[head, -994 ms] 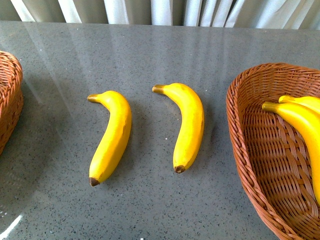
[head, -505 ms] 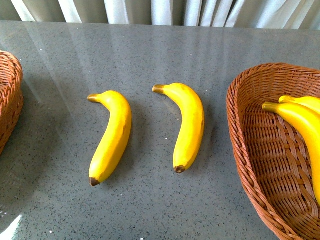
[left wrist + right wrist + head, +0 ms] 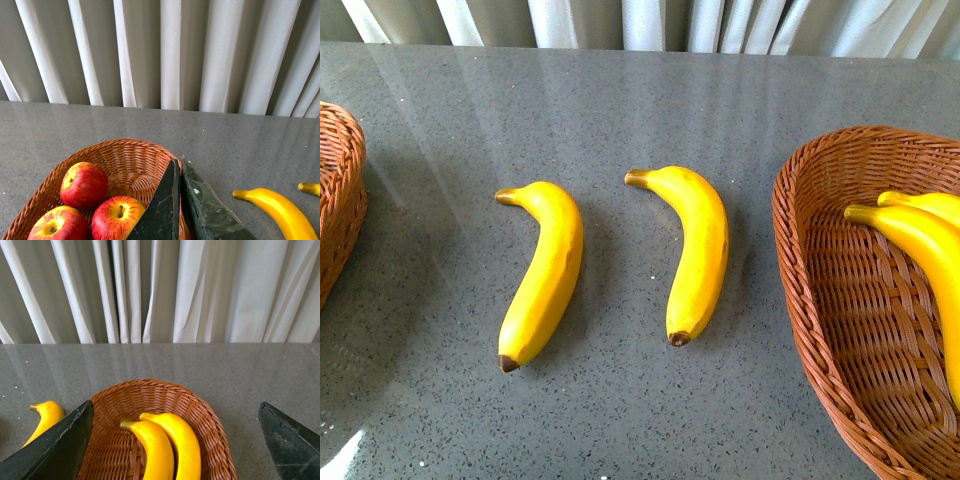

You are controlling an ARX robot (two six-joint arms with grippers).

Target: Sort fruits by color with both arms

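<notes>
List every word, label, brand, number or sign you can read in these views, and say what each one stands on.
No readable text, label, brand, number or sign shows in any view.
The loose bananas, basket bananas, apples, right basket, left basket, table and curtain are all plain.
A pale speck on the left gripper is too small to read.

My desk is showing a grey, speckled, stone-like top, polished and glossy enough to be mirroring the soft pale cloth curtains. The left banana and right banana are gleaming smooth and waxy, with their brown tips looking matt. The left basket and right basket are showing rough woven wicker. The apples are shining, smooth-skinned. My left hand is looking matt black, one finger catching a dull, wrinkled sheen.
</notes>
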